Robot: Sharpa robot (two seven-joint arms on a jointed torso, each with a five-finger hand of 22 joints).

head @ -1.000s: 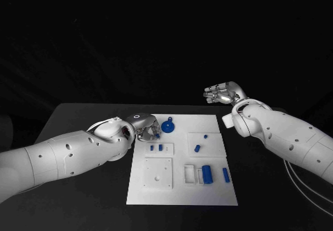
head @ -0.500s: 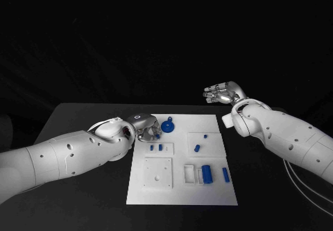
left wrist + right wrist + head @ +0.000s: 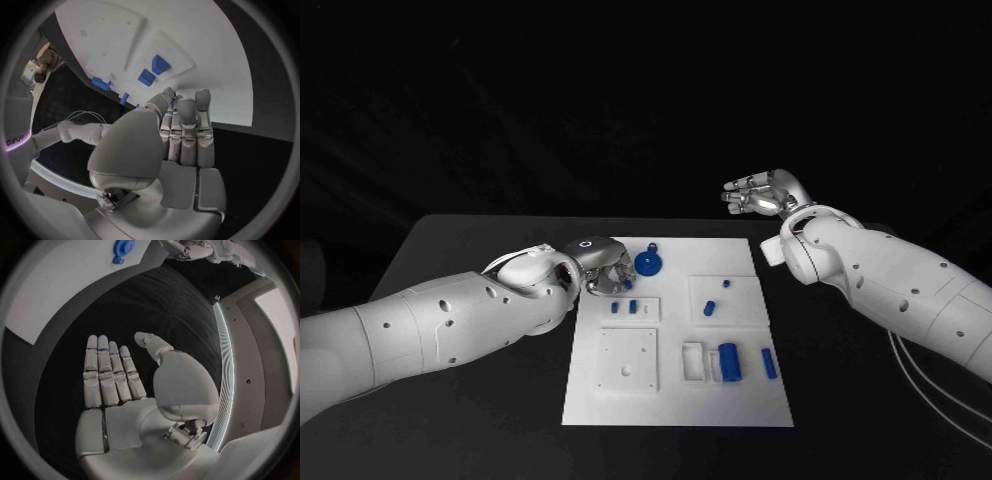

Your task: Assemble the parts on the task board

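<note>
A: Let us start from the largest thing. Where is the board (image 3: 678,400)?

B: It lies flat in the middle of the black table (image 3: 473,250), with its long side running away from the robot. I will place everything from the board.

A: And the two hands?

B: The left hand (image 3: 593,266) is at the board's far left corner, just over its edge. The right hand (image 3: 762,194) is raised beyond the board's far right corner, well apart from it.

A: Do the fingers hold something?

B: Yes. In the left wrist view the left hand's fingers (image 3: 187,132) lie straight and close side by side, with a small blue block between them and the thumb. In the right wrist view the right hand's fingers (image 3: 107,371) are flat and the palm is bare.

A: Where is the part for the next move?

B: I judge it is the small blue block, held in the left fingertips. The round gear is just beside the left fingertips, toward the board's centre. Its small stem points to the board's far edge. The two small blocks (image 3: 625,307) are a little nearer to the robot.

A: So which hand is nearer?

B: Clearly the left. It already holds the part.
</note>
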